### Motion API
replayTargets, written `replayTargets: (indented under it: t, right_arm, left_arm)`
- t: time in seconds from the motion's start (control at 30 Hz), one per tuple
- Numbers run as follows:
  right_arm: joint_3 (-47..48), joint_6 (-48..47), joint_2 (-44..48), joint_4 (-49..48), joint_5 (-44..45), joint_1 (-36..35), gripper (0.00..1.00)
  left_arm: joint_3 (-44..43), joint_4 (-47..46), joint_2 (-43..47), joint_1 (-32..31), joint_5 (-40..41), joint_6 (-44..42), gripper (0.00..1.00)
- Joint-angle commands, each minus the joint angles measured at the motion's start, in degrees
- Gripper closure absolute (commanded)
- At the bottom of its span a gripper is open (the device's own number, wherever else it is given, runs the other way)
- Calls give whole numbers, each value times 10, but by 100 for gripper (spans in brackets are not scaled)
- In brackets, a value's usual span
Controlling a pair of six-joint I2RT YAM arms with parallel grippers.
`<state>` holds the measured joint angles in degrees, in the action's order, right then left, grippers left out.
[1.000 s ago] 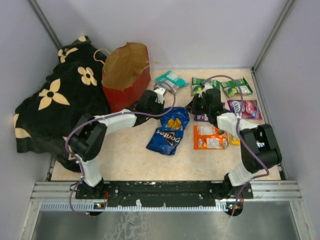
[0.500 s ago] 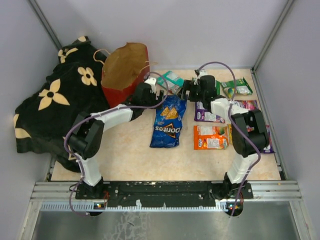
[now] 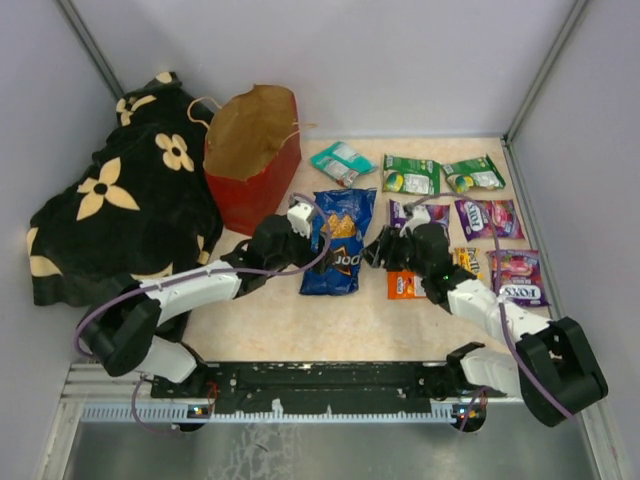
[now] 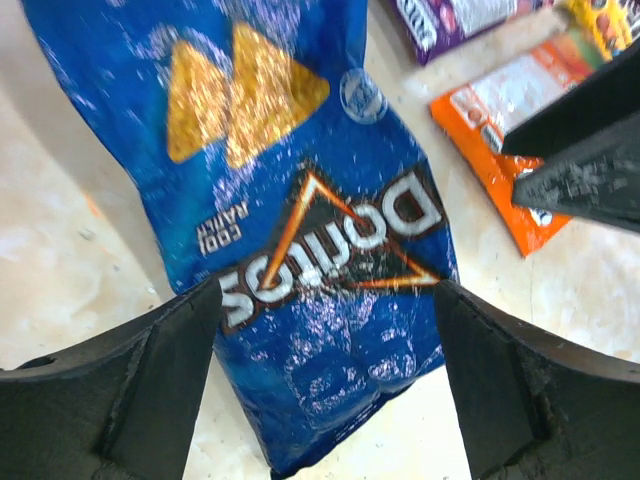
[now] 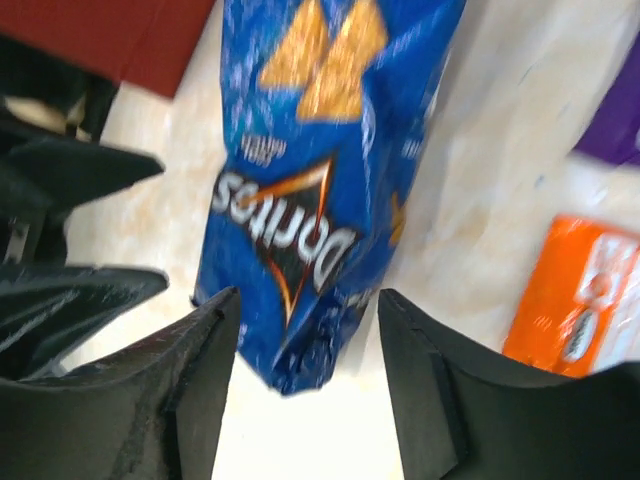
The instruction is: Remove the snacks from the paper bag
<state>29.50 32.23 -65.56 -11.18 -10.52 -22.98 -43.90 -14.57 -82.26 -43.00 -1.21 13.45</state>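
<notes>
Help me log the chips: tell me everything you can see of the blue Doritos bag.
The Doritos bag is a shiny, crinkled blue foil packet printed with orange chips and a triangular logo. It lies flat on the beige table, right of the red paper bag and apart from it. The left gripper and right gripper hang open above it; neither grips it.

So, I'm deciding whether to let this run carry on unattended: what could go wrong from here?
1. The left gripper and right gripper, both open, crowd the Doritos bag from opposite sides, so they could bump each other.
2. The right arm lies over the orange packet and might drag it.
3. The inside of the paper bag is not fully visible, so a packet may be overlooked there.
</notes>
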Motion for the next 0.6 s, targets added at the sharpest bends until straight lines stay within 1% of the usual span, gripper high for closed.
replayTargets:
  t: [0.0, 0.07, 0.23, 0.4, 0.47, 0.57]
  right_arm:
    - [-59, 49, 16, -68, -55, -24, 49]
    - [-78, 58, -1, -89, -72, -26, 53]
    - [-93, 66, -54, -142, -95, -58, 55]
    - [-89, 84, -112, -199, -117, -78, 66]
    - [-85, 86, -134, -210, -122, -82, 72]
    - [-85, 90, -150, -213, -126, -84, 90]
  left_arm:
    - [19, -60, -28, -6, -53, 30, 9]
    - [11, -69, -52, -8, -63, 36, 11]
    - [-14, -71, -104, -14, -56, 41, 14]
    - [-23, -64, -142, -14, -38, 50, 16]
    - [-24, -58, -154, -14, -32, 53, 16]
    - [-27, -42, -169, -14, -19, 55, 17]
